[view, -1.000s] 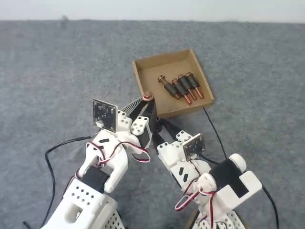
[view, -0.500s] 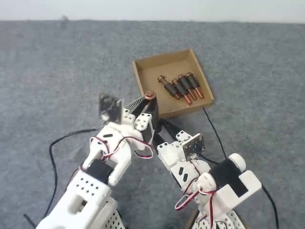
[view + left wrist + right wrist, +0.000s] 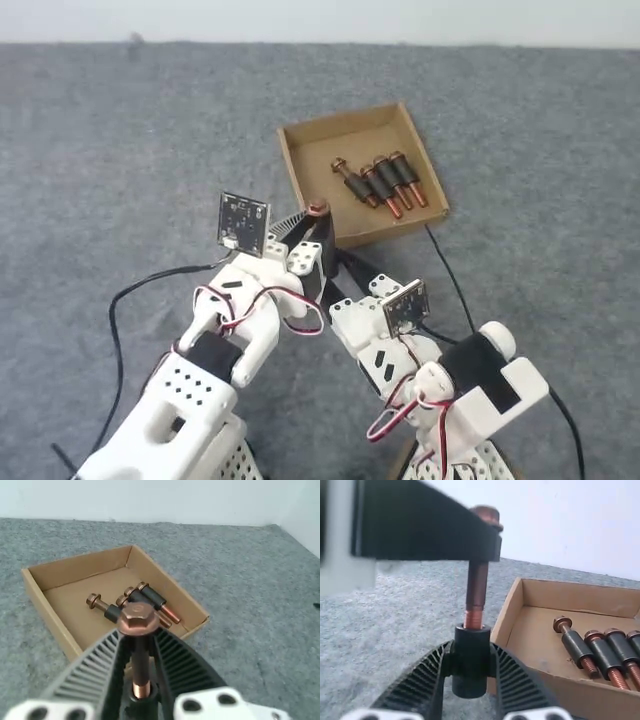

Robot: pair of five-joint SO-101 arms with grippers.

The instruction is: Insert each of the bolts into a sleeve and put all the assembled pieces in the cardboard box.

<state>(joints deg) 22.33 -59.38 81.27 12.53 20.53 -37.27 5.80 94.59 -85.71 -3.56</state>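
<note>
Vertically, copper hex-head bolt [image 3: 477, 582] meets black sleeve [image 3: 470, 662].

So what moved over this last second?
The left arm swung a little toward the cardboard box, and the left hand brought the bolt slightly closer to the right arm. Its tip now sits in the sleeve held by the right hand. Both grips, the right arm, the box and the four assembled pieces stayed put.
</note>
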